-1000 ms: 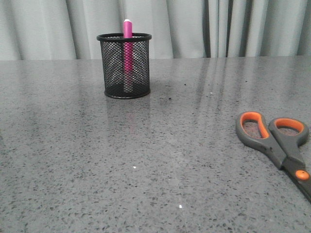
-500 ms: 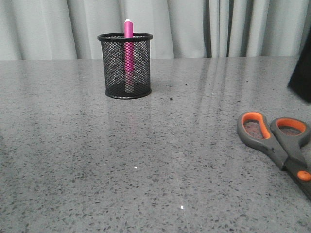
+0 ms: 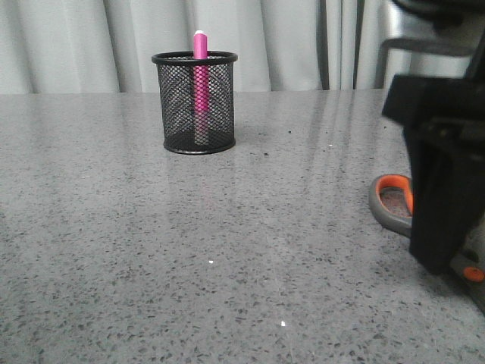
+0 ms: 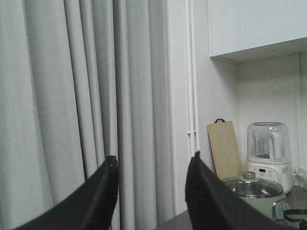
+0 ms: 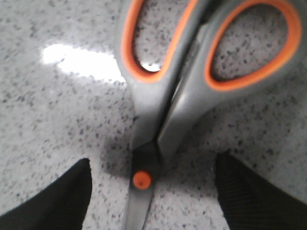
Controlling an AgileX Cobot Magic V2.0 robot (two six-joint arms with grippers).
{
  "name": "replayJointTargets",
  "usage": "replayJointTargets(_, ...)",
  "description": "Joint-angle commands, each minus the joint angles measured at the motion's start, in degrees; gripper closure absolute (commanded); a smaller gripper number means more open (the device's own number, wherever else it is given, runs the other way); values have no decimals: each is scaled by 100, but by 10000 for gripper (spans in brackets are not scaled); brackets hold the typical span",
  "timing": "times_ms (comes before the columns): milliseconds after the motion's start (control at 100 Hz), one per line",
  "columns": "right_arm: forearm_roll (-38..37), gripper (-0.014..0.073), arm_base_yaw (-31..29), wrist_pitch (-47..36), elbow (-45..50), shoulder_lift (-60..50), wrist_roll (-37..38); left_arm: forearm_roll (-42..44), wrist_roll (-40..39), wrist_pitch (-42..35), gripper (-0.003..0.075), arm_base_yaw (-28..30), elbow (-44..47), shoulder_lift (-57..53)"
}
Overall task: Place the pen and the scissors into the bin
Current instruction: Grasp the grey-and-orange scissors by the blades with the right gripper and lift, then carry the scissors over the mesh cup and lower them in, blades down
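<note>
The black mesh bin [image 3: 193, 102] stands at the back left of the table with the magenta pen [image 3: 199, 45] upright inside it, its white tip above the rim. The grey and orange scissors [image 3: 390, 201] lie flat at the right front, mostly hidden behind my right gripper [image 3: 443, 227]. In the right wrist view the scissors [image 5: 163, 110] lie between the open right gripper [image 5: 153, 191], one finger on each side of the orange pivot dot [image 5: 142, 179], not touching. My left gripper [image 4: 152, 165] is open and empty, raised and facing a curtain.
The speckled grey table [image 3: 227, 250] stretches between the bin and the scissors. Grey curtains hang behind it. The left wrist view shows a wooden board [image 4: 225, 148], a blender [image 4: 267, 153] and a pot [image 4: 249, 187] on a counter.
My right arm has come into the front view from the right and dropped over the scissors, covering most of them. The bin, pen and scissors have not moved.
</note>
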Motion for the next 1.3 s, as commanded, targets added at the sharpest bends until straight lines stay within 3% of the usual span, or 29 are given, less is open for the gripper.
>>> replayJointTargets(0,-65,106,17,-132,-170,68,110,-109,9,-75,426,-77,-125,21)
replayJointTargets(130,-258,128,17,-283,-170,266,267,-109,9,-85,426,-176,-125,21)
replayJointTargets(270,-469,239,17,-572,-170,319,411,-109,9,-76,426,-187,-125,21)
replayJointTargets(410,-695,434,17,-736,-170,319,411,-109,9,-76,426,-187,-121,21)
replayJointTargets(510,-834,671,17,-854,-184,319,432,-109,9,-76,426,-187,-121,21)
replayJointTargets(760,-1157,652,17,-1254,-1022,180,432,-109,9,-76,426,-187,-121,21)
replayJointTargets(900,-1357,652,26,-2030,-1788,-56,432,-109,9,-76,426,-187,-121,21)
replayJointTargets(1030,-1357,652,40,-3602,-2132,-164,432,-109,9,-76,426,-187,-121,21)
replayJointTargets(1290,-1357,652,85,-7379,-1874,202,432,-109,9,-76,426,-187,-121,21)
